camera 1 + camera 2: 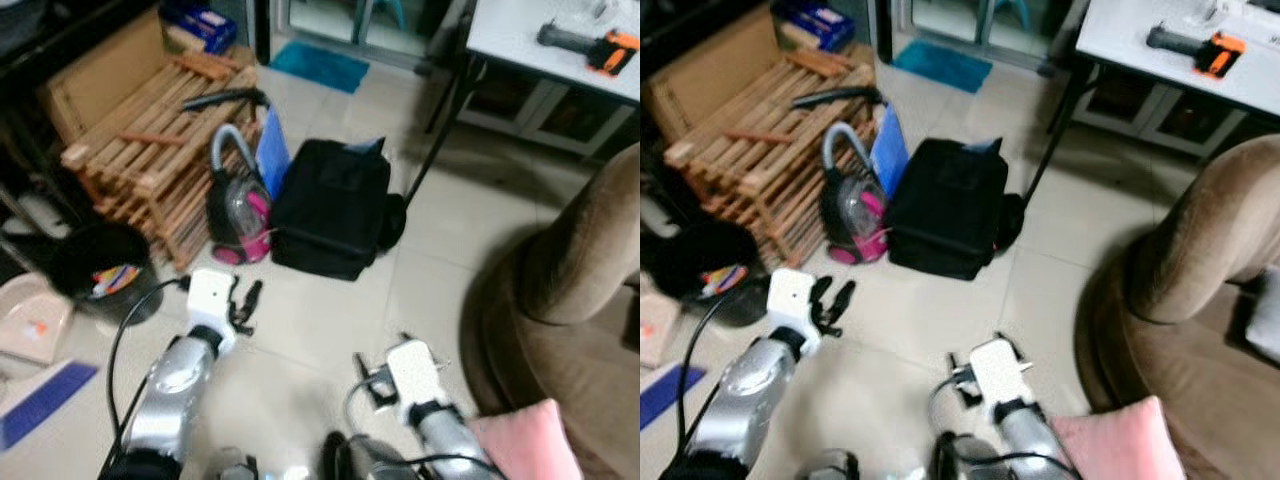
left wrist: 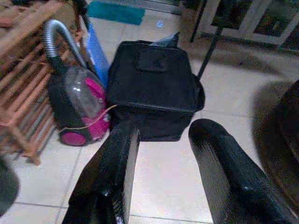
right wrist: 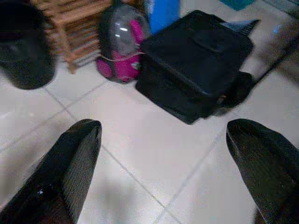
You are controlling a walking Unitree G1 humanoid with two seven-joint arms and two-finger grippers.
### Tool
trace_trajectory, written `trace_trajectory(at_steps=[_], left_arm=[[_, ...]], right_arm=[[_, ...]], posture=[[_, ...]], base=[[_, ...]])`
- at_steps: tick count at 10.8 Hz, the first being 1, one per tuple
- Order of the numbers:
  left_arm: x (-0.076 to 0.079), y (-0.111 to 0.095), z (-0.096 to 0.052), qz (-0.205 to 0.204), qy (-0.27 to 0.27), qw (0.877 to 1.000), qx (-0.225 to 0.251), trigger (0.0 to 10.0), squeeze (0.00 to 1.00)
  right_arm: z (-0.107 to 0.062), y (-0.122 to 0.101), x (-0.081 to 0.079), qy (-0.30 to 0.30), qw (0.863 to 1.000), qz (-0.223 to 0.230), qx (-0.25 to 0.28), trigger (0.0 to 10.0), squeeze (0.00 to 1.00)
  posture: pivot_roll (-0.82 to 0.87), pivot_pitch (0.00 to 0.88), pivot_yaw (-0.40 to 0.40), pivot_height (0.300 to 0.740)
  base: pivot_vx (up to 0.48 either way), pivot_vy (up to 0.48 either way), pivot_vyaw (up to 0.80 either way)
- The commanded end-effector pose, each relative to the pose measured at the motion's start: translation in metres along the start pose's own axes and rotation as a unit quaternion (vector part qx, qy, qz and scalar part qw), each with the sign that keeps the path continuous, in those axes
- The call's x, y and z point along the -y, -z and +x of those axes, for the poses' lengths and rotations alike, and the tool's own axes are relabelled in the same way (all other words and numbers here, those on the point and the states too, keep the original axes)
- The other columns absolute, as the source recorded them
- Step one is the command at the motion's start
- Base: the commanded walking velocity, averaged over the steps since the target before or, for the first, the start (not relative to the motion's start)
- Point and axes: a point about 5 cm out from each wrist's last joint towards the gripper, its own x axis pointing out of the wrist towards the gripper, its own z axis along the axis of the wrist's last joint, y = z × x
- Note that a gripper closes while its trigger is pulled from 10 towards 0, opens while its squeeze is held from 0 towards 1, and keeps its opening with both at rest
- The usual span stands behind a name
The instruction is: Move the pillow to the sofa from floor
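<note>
A pink pillow (image 1: 530, 440) lies at the bottom right, against the brown sofa (image 1: 580, 270); I cannot tell whether it rests on the seat or on the floor. My right gripper (image 3: 163, 130) hangs low over bare tile just left of the pillow, its fingers wide apart and holding nothing. My left gripper (image 1: 245, 305) is further left, above the floor, pointing at a black bag (image 2: 154, 88). Its fingers (image 2: 112, 172) stand open and empty.
The black bag (image 1: 335, 205) and a pink vacuum cleaner (image 1: 240, 215) sit ahead on the tiles, beside a wooden rack (image 1: 150, 140). A black bin (image 1: 105, 270) is at the left. A white table (image 1: 540, 45) carrying an orange tool (image 1: 590, 45) stands at the back right.
</note>
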Motion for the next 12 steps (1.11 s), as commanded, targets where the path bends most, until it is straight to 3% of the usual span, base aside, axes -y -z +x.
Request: trace_trajectory(at_steps=[1,2,7,12], left_arm=[[0.0036,0.0040,-0.0010,0.003,0.004,1.000,-0.005,10.0,0.00],[0.0034,0.0052,-0.0014,0.005,0.003,1.000,-0.006,10.0,0.00],[-0.0008,0.0035,-0.0034,0.013,-0.003,1.000,0.002,10.0,0.00],[-0.0021,0.0049,-0.0017,0.019,-0.006,1.000,-0.003,10.0,0.00]], right_arm=[[-0.0017,0.0018,0.0053,0.007,1.000,0.000,-0.007,10.0,0.00],[-0.0010,0.0015,0.0059,0.006,1.000,0.001,-0.006,10.0,0.00],[0.0017,0.0029,0.0040,-0.008,1.000,0.015,-0.020,10.0,0.00],[0.0028,0.0042,0.0061,-0.020,1.000,0.010,-0.022,10.0,0.00]], posture=[[0.04,0.187,-0.094,0.740],[0.04,0.187,-0.096,0.740],[0.06,0.190,-0.098,0.740],[0.07,0.168,-0.103,0.740]], base=[[0.000,0.000,0.00],[0.000,0.000,0.00],[0.000,0.000,-0.74],[0.364,0.258,-0.74]])
